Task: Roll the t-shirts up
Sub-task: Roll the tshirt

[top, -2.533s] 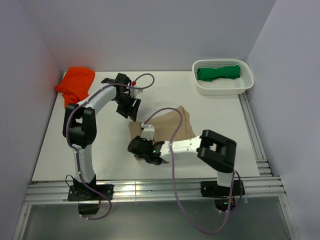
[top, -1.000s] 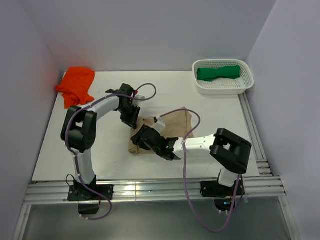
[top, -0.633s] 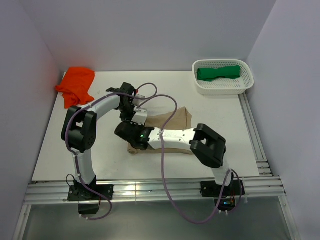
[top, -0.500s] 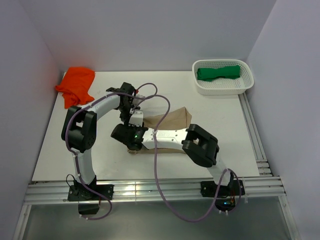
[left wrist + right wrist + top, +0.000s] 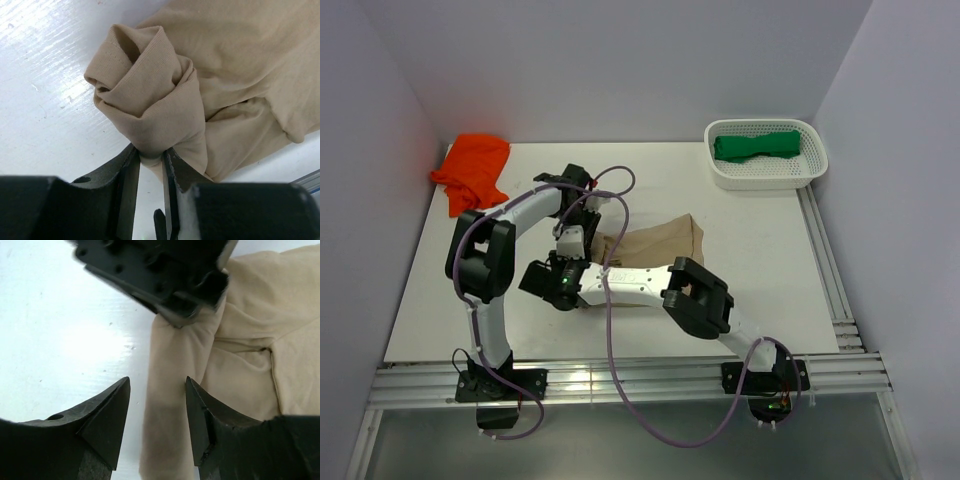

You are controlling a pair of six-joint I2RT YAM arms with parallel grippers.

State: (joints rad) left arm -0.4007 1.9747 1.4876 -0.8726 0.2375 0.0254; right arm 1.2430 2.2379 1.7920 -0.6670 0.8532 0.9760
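The tan t-shirt [image 5: 655,240] lies partly rolled mid-table; its rolled end shows in the left wrist view [image 5: 150,100] and in the right wrist view [image 5: 175,390]. My left gripper [image 5: 582,228] is shut on the roll's far end; the fingers [image 5: 127,175] pinch cloth. My right gripper [image 5: 552,283] is open at the roll's near end, jaws either side of the cloth strip [image 5: 156,385], not closed on it. An orange t-shirt [image 5: 472,168] lies at the back left. A green t-shirt [image 5: 756,146] lies in the basket.
A white mesh basket [image 5: 724,174] stands at the back right. Walls close in the table on the left, back and right. A metal rail runs along the near edge [image 5: 620,380]. My right arm's cable loops over the tan shirt.
My right gripper has moved toward the back of the table at the shirt's left end. My left gripper came down from above the table onto the roll and closed on it.
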